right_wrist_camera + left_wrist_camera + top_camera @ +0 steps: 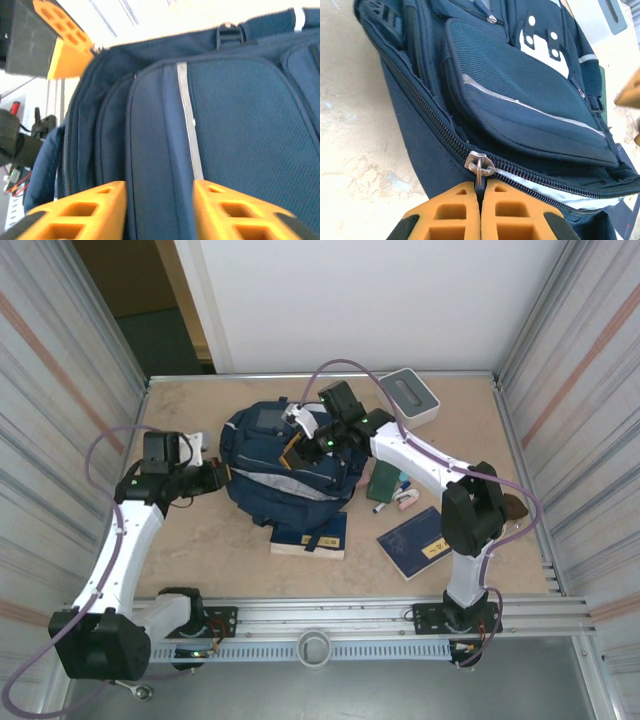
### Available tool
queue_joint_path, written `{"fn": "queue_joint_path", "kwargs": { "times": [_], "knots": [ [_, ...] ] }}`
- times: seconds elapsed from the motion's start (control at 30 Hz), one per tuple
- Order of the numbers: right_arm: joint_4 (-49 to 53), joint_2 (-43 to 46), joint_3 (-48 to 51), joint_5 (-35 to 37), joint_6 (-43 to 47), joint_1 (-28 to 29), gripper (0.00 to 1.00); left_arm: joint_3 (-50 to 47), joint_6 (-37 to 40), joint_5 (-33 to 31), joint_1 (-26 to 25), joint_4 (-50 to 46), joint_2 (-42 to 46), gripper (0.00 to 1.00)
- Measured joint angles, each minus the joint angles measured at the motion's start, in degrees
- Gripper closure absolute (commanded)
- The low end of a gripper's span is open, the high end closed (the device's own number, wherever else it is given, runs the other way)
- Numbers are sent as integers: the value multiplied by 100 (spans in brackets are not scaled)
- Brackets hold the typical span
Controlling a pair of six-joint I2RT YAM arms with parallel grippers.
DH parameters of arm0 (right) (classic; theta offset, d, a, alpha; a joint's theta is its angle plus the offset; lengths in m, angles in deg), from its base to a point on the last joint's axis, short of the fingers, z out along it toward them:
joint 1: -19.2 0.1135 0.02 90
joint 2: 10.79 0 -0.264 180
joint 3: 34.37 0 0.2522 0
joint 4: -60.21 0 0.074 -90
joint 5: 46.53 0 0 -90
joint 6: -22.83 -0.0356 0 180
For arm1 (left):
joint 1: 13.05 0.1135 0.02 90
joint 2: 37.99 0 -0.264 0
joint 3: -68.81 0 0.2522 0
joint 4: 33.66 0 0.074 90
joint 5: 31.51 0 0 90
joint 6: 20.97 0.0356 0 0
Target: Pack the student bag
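Student bag (285, 465) lies flat mid-table (200, 540), toward the far edge. Left tool (481, 210) is pinched fully closed on the zipper pull (479, 165) at the bag's left side, probably to run the zip or keep it taut. Right tool (160, 210) is on top of the bag with its jaws partly apart, straddling the edge of the front pocket (240, 125). It seems to grip nothing and is likely moving to grip the fabric. A booklet (310, 537) touches the bag's near edge, another (418, 540) is toward the table's right side; neither is packed.
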Motion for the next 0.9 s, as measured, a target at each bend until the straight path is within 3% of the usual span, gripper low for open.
{"fn": "queue_joint_path", "kwargs": {
  "times": [0.2, 0.33, 0.43, 0.63, 0.73, 0.9],
  "knots": [
    [-188, -262, -452, 39, -219, 435, 38, 0, 22, -15, -232, 17, 4, 100],
    [-227, -531, -758, 2, -286, 660, 39, 0, 22, -22, -249, 44, 11, 100],
    [-210, -706, -870, -2, -304, 772, 51, 0, 22, -39, -273, 44, 42, 100],
    [-120, -883, -898, -44, -391, 807, 92, 0, 24, -63, -273, 52, 92, 100],
    [-155, -872, -892, -129, -476, 796, 100, 0, 42, -177, -282, 39, 96, 100],
    [-435, -649, -411, -286, -564, 623, 100, 7, 120, -393, -330, -138, 96, 100]
  ]
}}
